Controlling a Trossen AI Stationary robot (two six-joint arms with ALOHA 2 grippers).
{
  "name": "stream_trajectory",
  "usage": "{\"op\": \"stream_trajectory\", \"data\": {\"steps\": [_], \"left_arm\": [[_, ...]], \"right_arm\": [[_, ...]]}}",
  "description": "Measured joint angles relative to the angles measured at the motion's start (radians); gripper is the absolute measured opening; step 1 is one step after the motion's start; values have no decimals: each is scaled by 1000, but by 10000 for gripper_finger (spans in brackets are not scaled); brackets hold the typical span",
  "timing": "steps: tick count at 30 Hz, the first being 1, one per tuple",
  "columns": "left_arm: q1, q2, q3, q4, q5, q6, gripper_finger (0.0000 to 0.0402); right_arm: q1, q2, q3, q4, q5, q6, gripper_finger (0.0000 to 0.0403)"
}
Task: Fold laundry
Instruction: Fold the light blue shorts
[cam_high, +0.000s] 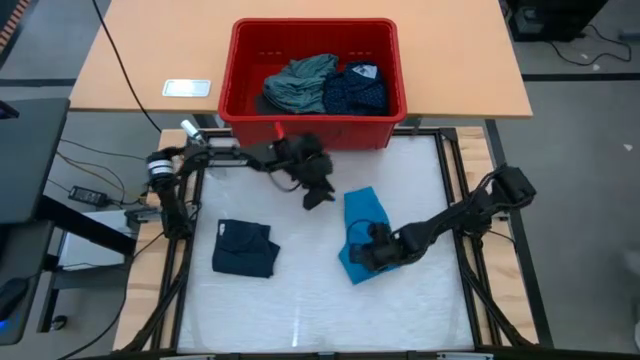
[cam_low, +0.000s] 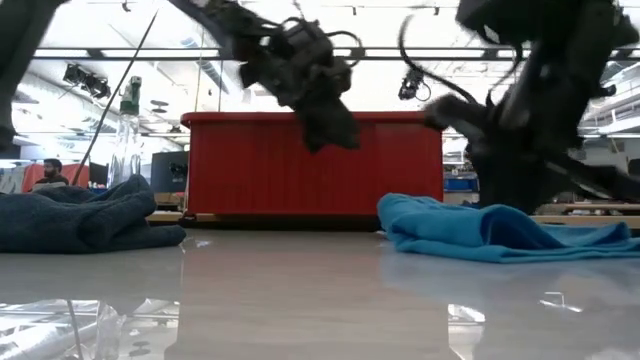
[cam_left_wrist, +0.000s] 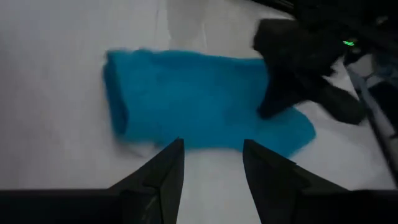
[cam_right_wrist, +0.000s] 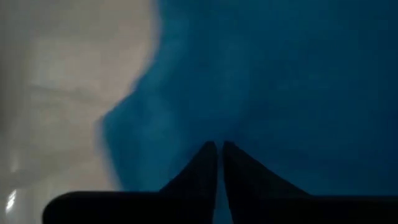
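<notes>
Cloth of bright blue, the small garment (cam_high: 361, 232), lay on the white table (cam_high: 300, 300) right of its middle, and the right gripper (cam_high: 362, 252) was pressed down on its near part. In the right wrist view its two fingers (cam_right_wrist: 208, 165) stood almost together with their tips on the blue fabric (cam_right_wrist: 280, 81); whether a fold was pinched between them I cannot tell. The left gripper (cam_high: 318, 195) hung above the table just behind and to the left of the same garment, not touching it, with its jaws apart and nothing between them; its own camera looked down on the blue cloth (cam_left_wrist: 199, 102) and on the right arm lying over one end. To the left, well apart from both grippers, the dark navy small garment (cam_high: 246, 247) lay folded on the table. Farther back, touching the far edge of the white surface, stood the red bin (cam_high: 313, 80) on a wooden table (cam_high: 130, 60), with the grey-green shirt (cam_high: 300, 82) and the navy dotted piece (cam_high: 358, 88) inside, side by side. Behind the table, the low view showed a bright room with ceiling lights, and a person (cam_low: 48, 172) sat far at the left.
</notes>
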Motion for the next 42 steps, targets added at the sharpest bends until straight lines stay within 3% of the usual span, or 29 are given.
{"op": "stream_trajectory", "data": {"steps": [4, 8, 14, 19, 22, 28, 34, 37, 42], "left_arm": [[-25, -132, -218, 147, -7, -110, 166], [-60, -227, -364, 211, -71, -175, 166], [-103, -261, -456, 213, -100, -215, 166], [-143, -256, -476, 221, -135, -309, 166], [-153, -255, -476, 242, -146, -294, 166], [-171, -255, -475, 244, -263, -258, 154], [-183, -255, -475, 245, -299, -253, 136], [-198, -255, -475, 242, -299, -292, 135], [-218, -255, -475, 247, -300, -329, 135]], "right_arm": [[37, 51, 136, 0, 28, -50, 36], [56, 87, 255, -7, 140, -231, 36], [49, 92, 346, -3, 257, -641, 34], [34, 84, 346, -58, 289, -840, 28], [17, 89, 345, -96, 283, -777, 17], [7, 90, 345, -184, 254, -741, 6], [-13, 91, 345, -432, 153, -549, 4], [-27, 84, 345, -479, 104, -634, 5], [-66, 84, 345, -416, -12, -938, 12]]}}
